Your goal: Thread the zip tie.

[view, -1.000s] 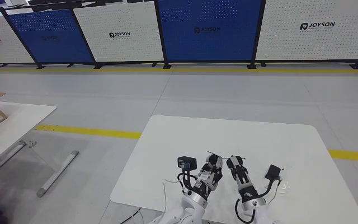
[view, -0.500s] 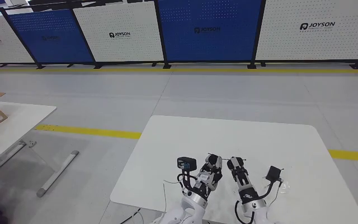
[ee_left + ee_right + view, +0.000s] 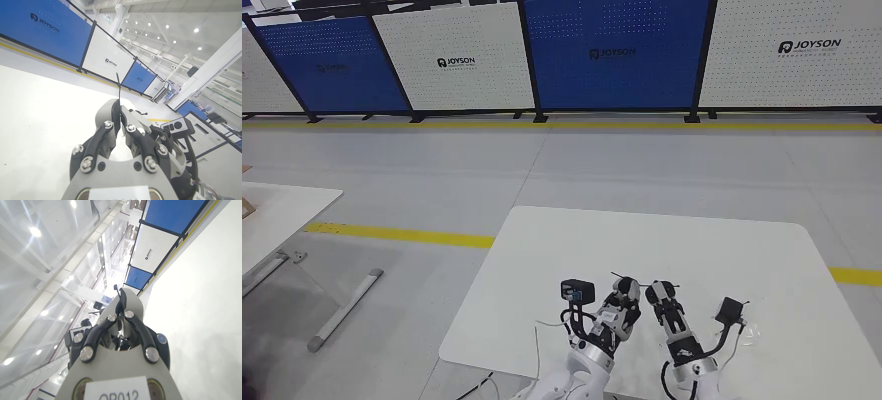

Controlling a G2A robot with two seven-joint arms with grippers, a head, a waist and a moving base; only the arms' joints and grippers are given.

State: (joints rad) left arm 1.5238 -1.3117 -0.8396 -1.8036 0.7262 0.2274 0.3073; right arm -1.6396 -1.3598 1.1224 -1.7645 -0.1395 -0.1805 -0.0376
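Two grippers hover side by side above the near edge of the white rectangular table [image 3: 662,240]: left gripper [image 3: 623,290], right gripper [image 3: 659,293]. Left wrist: its fingers pinch a thin black plastic zip tie [image 3: 119,89], the strip poking outward. Right wrist: fingers are pressed together on the tie, its small head [image 3: 115,287] just past the tips.

Pale grey wrist housings [image 3: 117,171], black link bars [image 3: 95,139] with round silver screws [image 3: 86,164], grey fingers [image 3: 103,113] with black ribbed pads [image 3: 114,117], white printed label [image 3: 118,193], thin coloured wires [image 3: 193,184]
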